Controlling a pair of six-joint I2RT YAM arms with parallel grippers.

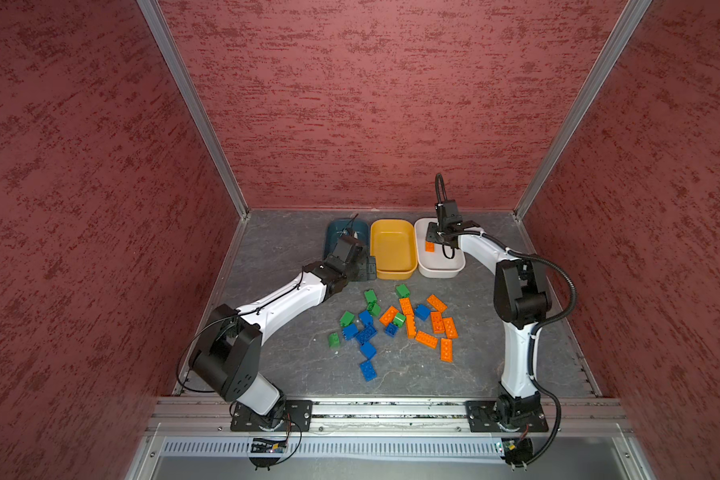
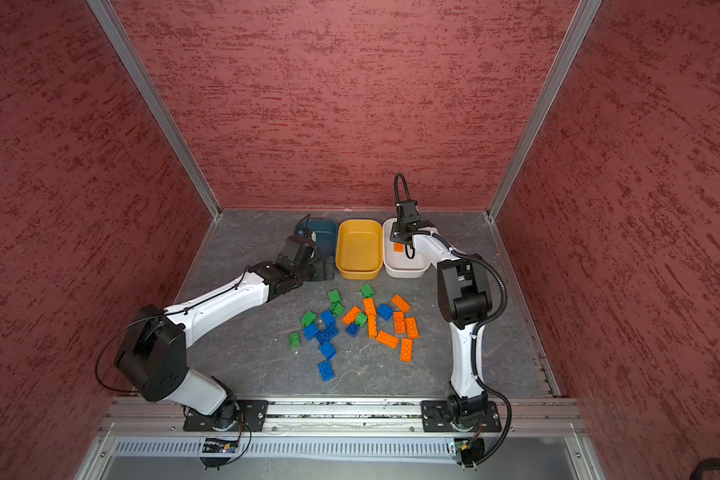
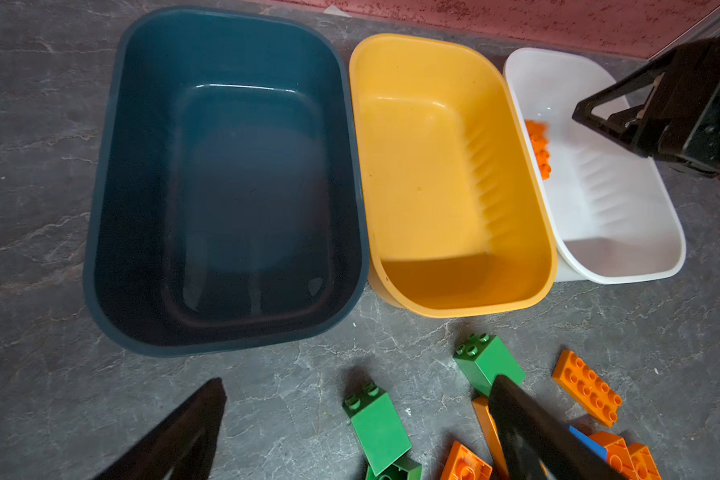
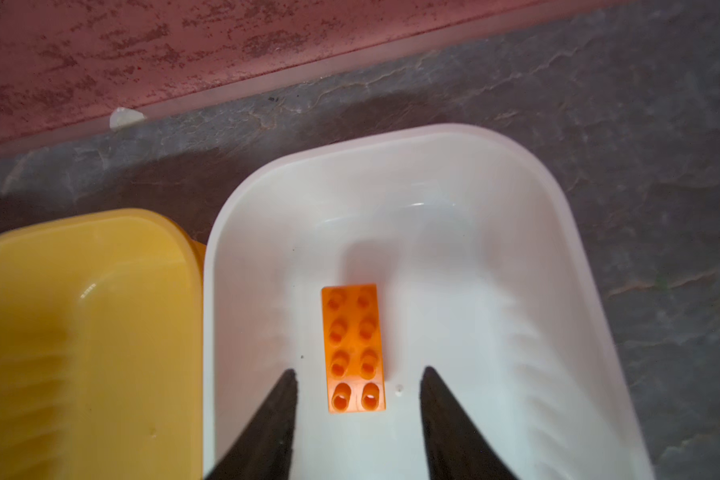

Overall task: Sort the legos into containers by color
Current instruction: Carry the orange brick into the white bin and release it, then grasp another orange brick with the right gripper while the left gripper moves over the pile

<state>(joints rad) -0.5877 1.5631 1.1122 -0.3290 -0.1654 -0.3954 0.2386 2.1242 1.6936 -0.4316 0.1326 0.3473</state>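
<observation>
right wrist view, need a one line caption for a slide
Right tool open, jaws clear of an orange brick in the white tub, yellow tub alongside.

Three tubs (image 1: 393,249) — nine orange bricks (image 1: 426,339), seven blue (image 1: 368,370), six green (image 1: 334,339).

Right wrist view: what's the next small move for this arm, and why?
Probably lift the right gripper straight up out of the white tub. Its jaws stand apart, clear of the orange brick lying in the tub, so the drop looks done; more orange bricks wait on the table.
</observation>
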